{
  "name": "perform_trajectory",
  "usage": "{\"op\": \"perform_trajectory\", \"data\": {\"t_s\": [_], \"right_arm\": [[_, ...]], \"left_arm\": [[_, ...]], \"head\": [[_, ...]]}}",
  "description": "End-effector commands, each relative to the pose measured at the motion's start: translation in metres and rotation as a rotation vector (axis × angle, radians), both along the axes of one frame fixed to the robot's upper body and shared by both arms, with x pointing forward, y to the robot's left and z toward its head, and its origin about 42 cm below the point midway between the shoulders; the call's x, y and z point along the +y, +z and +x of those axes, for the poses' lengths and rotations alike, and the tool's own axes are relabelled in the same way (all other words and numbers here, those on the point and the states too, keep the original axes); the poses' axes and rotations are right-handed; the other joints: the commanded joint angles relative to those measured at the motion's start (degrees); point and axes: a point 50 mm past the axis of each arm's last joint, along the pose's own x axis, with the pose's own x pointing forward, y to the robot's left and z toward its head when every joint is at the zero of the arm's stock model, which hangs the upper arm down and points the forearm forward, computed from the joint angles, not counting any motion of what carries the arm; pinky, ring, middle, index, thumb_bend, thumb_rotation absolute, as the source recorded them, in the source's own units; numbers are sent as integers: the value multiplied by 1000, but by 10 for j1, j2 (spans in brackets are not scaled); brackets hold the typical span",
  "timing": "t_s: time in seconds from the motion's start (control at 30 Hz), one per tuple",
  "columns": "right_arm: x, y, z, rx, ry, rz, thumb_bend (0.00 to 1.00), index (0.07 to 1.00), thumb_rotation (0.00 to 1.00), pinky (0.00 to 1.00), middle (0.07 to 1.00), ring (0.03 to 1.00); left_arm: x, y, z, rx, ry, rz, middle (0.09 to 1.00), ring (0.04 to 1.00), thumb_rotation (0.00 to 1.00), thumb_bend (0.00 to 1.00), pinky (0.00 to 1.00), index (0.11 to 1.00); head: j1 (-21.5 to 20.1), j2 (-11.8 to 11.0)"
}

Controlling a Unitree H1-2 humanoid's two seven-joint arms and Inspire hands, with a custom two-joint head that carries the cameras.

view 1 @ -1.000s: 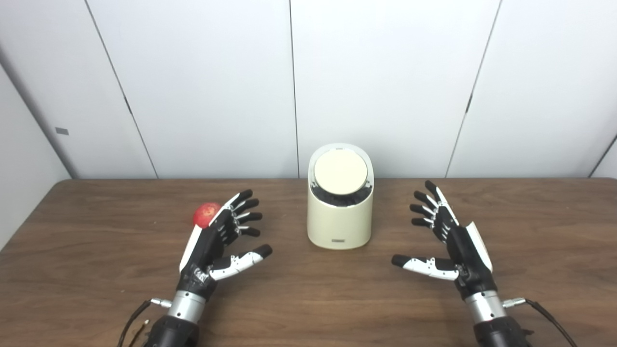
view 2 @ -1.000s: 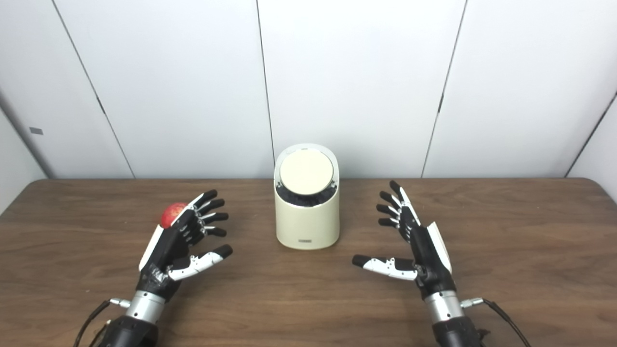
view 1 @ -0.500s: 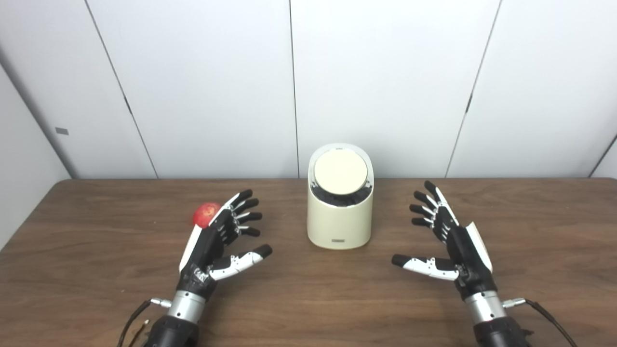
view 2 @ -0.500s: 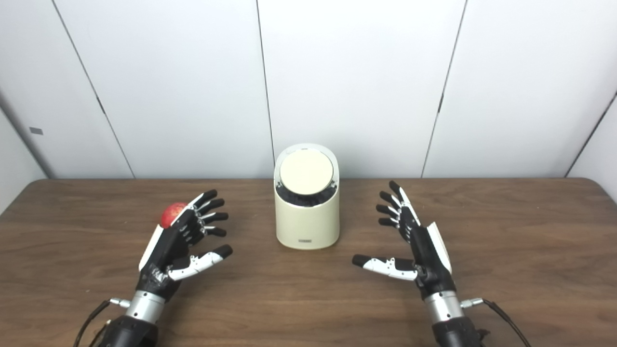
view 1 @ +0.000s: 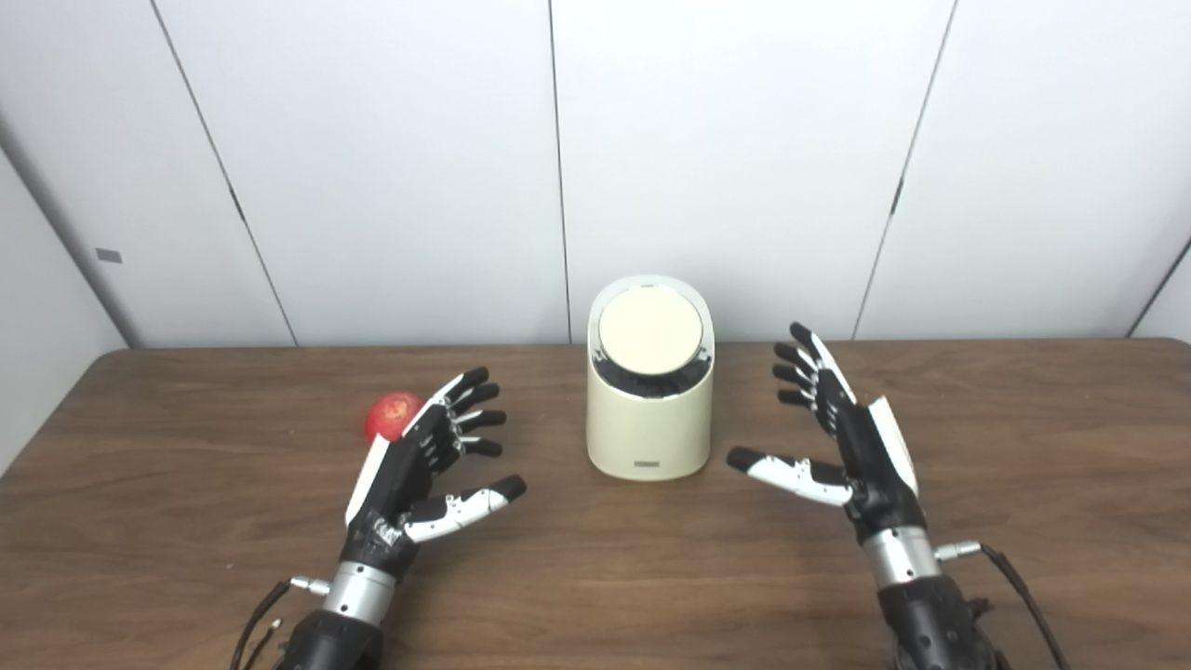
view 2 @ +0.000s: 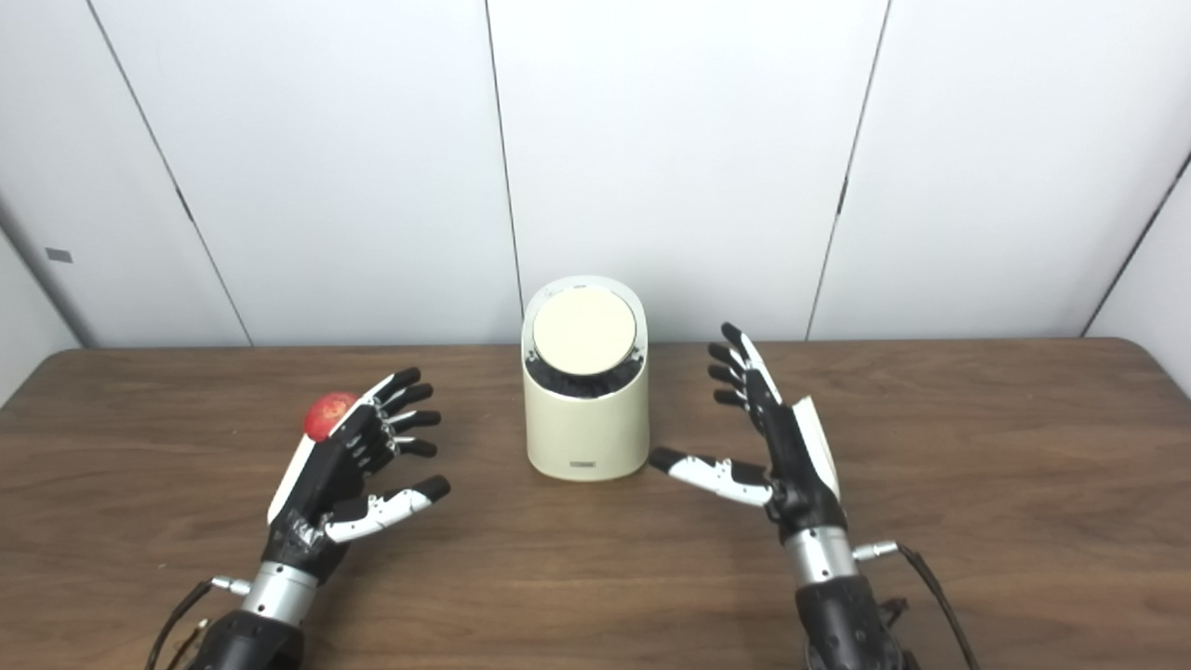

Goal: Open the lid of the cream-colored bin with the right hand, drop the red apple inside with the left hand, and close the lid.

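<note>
Right hand (view 1: 851, 437) hovering just right of the bin (view 1: 649, 409), fingers spread, thumb reaching toward the bin's lower wall, gripping nothing and not touching it. Left hand (view 1: 419, 465) hanging likewise splayed and empty, left of the bin, with the apple (view 1: 391, 415) lying on the table just behind its outer edge, partly hidden by it.

Bin standing upright near the far middle of the table: cream, rounded, with a round lid (view 1: 650, 331) tilting toward the camera, sitting closed above a dark band. Apple showing red, small, well left of the bin.

Bare wood lying open between each hand and the bin, and wide to the right of the right hand. Table (view 1: 595, 558) showing dark brown grain, its far edge meeting a wall (view 1: 726, 140) of white panels with thin dark seams.
</note>
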Motion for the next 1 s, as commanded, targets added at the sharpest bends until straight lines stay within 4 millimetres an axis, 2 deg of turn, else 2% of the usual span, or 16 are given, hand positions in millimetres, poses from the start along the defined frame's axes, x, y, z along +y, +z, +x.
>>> {"op": "perform_trajectory", "data": {"t_s": [0.0,0.1,0.2,0.43,0.67,0.97], "right_arm": [[13,49,13,-103,-15,-28,800,961,435,820,907,872],[24,71,22,-108,-33,-43,831,964,427,835,905,886],[33,87,29,-118,-41,-41,858,963,424,803,907,885],[48,116,41,-120,-77,-72,884,954,442,731,916,877],[59,132,60,-118,-137,-188,916,954,389,675,914,855],[65,134,72,-94,-135,-300,947,979,287,721,943,895]], "left_arm": [[1,18,9,-93,-10,-1,860,774,122,721,643,903],[0,17,10,-92,-11,0,859,777,123,718,644,904],[0,16,10,-94,-16,1,860,778,110,707,642,906],[-2,14,9,-91,-16,-3,860,773,103,707,636,904],[-3,15,8,-91,-11,1,858,769,103,705,637,905],[-4,14,9,-83,-10,-4,856,767,85,707,636,898]], "head": [[0,1],[-1,-1],[1,-1],[2,0],[3,3],[6,5]]}}
